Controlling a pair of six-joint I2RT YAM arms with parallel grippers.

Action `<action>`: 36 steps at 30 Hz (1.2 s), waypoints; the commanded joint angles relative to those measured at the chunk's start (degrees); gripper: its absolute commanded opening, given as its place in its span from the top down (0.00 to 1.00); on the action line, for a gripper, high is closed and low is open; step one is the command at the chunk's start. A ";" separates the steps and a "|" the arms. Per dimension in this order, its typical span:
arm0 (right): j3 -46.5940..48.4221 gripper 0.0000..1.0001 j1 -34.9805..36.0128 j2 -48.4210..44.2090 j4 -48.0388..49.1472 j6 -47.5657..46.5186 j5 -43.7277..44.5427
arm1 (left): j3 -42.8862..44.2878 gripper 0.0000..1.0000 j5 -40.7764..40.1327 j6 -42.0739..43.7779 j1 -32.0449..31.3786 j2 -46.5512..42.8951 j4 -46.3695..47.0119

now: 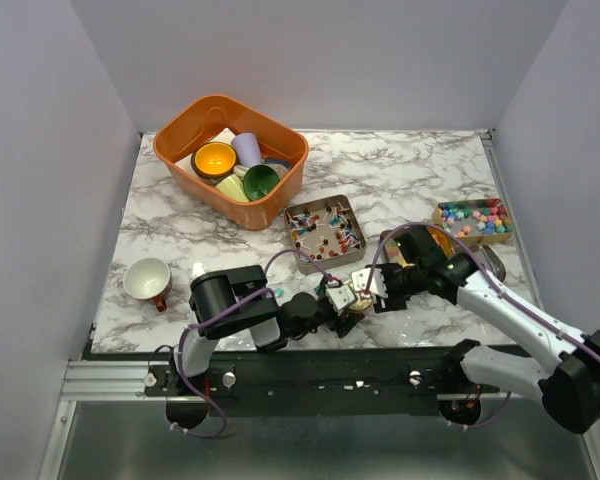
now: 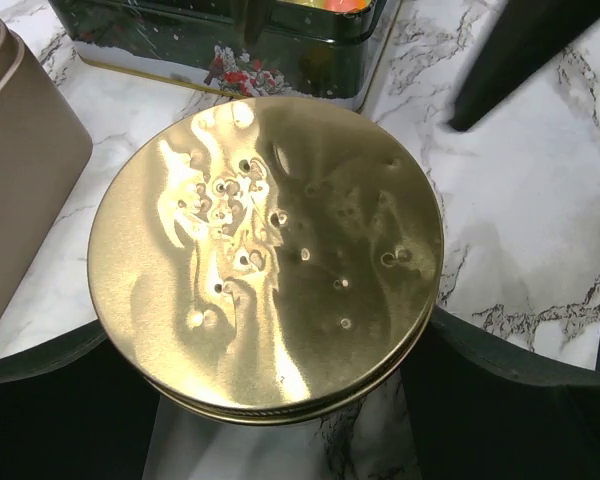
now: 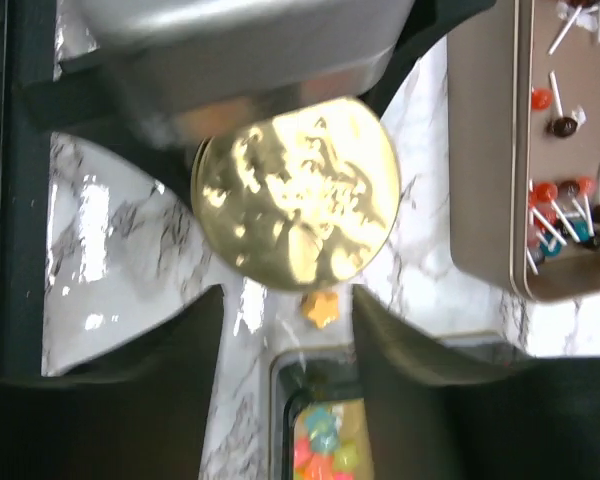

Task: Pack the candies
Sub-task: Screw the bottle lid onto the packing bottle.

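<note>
Candies (image 1: 473,217) in pastel colours fill a flat box (image 1: 440,211) at the right edge of the counter (image 1: 410,175). Bright sweets (image 3: 320,450) lie in a dark tin (image 2: 230,45) a little right of the counter's middle. One orange candy (image 3: 321,308) lies loose on the marble just beside that tin, between the spread fingers of the right gripper (image 3: 288,297), touching neither. Just beyond it, the left gripper (image 2: 268,330) clamps a gold lid (image 2: 265,250) by its rim. A tan tray (image 3: 485,150) with lollipops (image 3: 555,125) stands near the middle.
</note>
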 commanded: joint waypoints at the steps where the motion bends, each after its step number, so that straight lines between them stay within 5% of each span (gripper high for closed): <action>1: 1.33 0.15 -0.69 -6.65 -11.28 -4.15 0.77 | -0.80 1.00 -2.56 4.63 1.09 2.01 -9.22; 17: 18.81 0.05 -1.65 19.08 -18.50 -21.67 -7.33 | -1.23 1.00 0.08 4.90 0.30 1.13 -10.28; 29: 21.46 0.00 -1.65 28.14 -23.68 -25.27 -6.28 | -1.06 1.00 -1.50 5.16 0.38 1.56 -10.19; 36: 13.29 0.00 -1.65 22.79 -19.47 -24.83 -1.44 | -0.88 1.00 -1.86 4.02 0.30 1.65 -10.72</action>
